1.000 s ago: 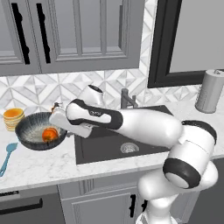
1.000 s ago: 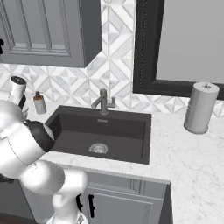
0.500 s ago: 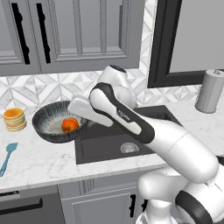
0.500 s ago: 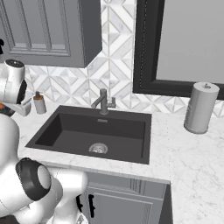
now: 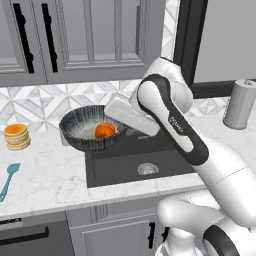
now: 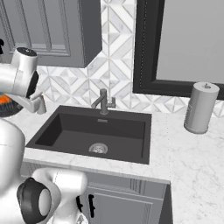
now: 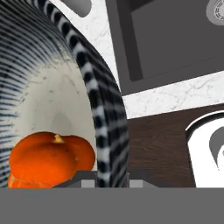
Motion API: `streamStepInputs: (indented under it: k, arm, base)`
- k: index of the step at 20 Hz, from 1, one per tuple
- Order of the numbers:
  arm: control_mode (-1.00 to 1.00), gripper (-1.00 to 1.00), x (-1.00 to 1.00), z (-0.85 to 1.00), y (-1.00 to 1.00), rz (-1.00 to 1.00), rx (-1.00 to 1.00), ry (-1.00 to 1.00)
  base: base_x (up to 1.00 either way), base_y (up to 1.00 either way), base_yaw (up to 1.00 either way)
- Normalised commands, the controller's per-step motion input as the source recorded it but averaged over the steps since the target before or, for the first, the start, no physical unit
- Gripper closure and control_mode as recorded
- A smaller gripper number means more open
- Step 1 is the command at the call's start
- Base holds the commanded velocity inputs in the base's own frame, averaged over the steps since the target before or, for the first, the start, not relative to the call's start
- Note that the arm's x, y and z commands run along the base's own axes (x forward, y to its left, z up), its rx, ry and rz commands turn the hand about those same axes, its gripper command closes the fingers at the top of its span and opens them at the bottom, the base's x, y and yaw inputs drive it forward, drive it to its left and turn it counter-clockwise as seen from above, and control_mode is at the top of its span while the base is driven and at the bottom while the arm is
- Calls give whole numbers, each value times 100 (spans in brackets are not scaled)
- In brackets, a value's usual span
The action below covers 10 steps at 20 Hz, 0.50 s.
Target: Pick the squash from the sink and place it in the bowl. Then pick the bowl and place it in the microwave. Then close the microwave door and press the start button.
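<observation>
The wide dark ribbed bowl hangs tilted just above the counter, at the left edge of the sink. The small orange squash lies inside it on the pale speckled bottom. My gripper is shut on the bowl's right rim. In the hand view the striped rim runs up between the fingertips of the gripper, with the squash to its left. The dark sink holds only its round drain.
A stack of flat orange-tan discs and a blue spatula lie on the left counter. The grey faucet stands behind the basin. A paper towel roll stands at the right, under a dark-framed grey panel.
The arm has swung up and to the right, carrying the bowl with the squash from over the left counter to the sink's left edge.
</observation>
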Motion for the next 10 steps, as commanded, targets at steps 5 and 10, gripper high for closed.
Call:
streamStepInputs:
  k: [5,10]
  arm:
    - [-100,100,-27,66,-42,-51,0,19]
    - [-100,100,-46,23,-77,-37,0,10]
  base:
    - [0,0,0]
    - [0,0,0]
